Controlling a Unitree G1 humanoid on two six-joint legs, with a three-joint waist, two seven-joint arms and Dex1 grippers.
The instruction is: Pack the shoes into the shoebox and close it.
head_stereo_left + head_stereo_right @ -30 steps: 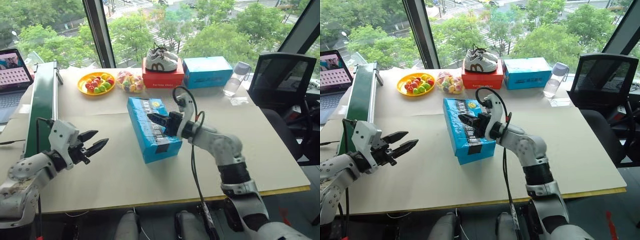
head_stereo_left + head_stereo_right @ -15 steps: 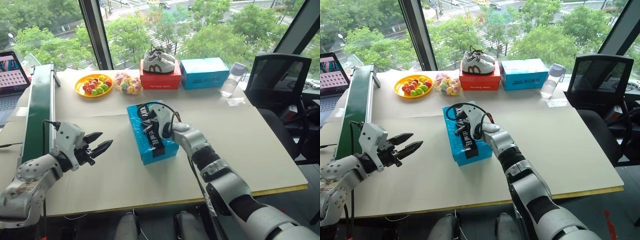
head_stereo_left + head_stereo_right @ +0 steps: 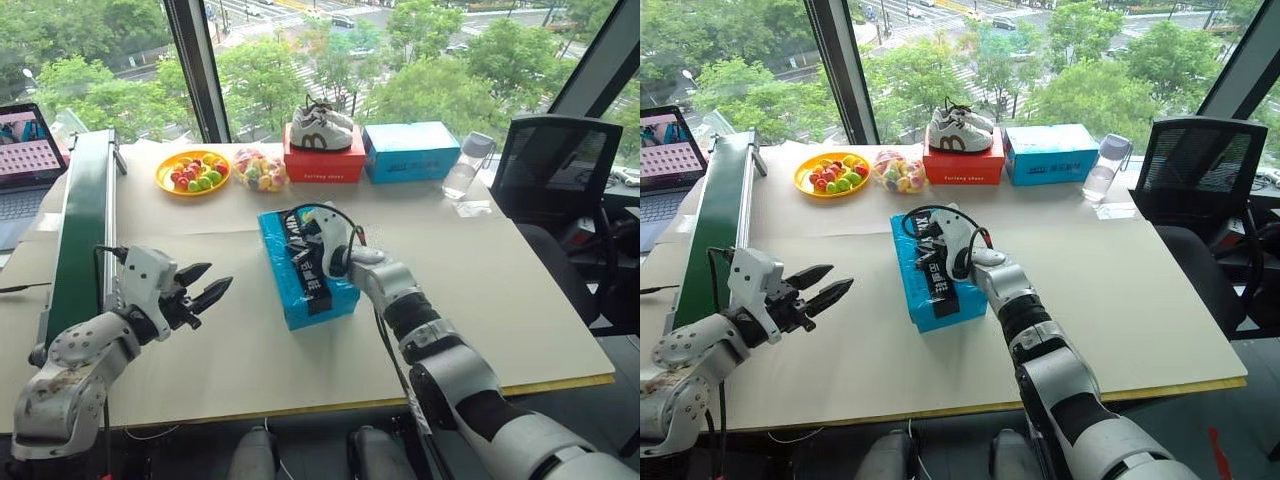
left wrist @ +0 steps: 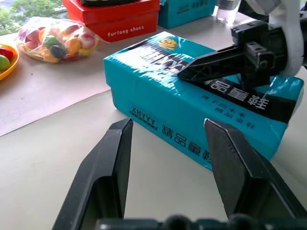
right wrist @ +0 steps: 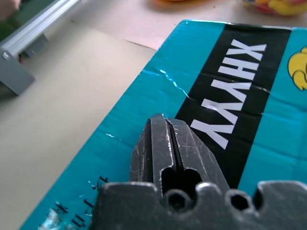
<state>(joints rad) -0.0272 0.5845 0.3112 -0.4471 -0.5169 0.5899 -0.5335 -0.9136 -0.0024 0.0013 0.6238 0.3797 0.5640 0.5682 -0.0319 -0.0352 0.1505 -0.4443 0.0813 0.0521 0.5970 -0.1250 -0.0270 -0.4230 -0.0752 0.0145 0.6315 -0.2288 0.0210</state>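
big windows with green trees ran behind the desk (image 3: 520, 300), and the shoebox (image 3: 300, 270) sat shut near the middle of it, black-and-white band across the lid. the red shoes weren't to be seen, so presumably inside. at the desk's twelve o'clock stood a red box (image 3: 323, 160) topped by white sneakers (image 3: 320, 125) and a plain blue box (image 3: 412, 150); toward eleven o'clock, a yellow plate of fruit (image 3: 193, 170).

right hand (image 3: 927, 250), fingers pinched together and holding nothing, lay on the lid by the band, apparently pressing it down. left hand (image 3: 207, 290) hovered at the shoebox's nine o'clock, well apart, fingers about half spread and empty, aimed at the long side.

thin cardboard with creases showing: light and stiff enough, but likely to dent under a point load and slide on the smooth desk. best taken across its long sides, low, with a flat press on the lid.
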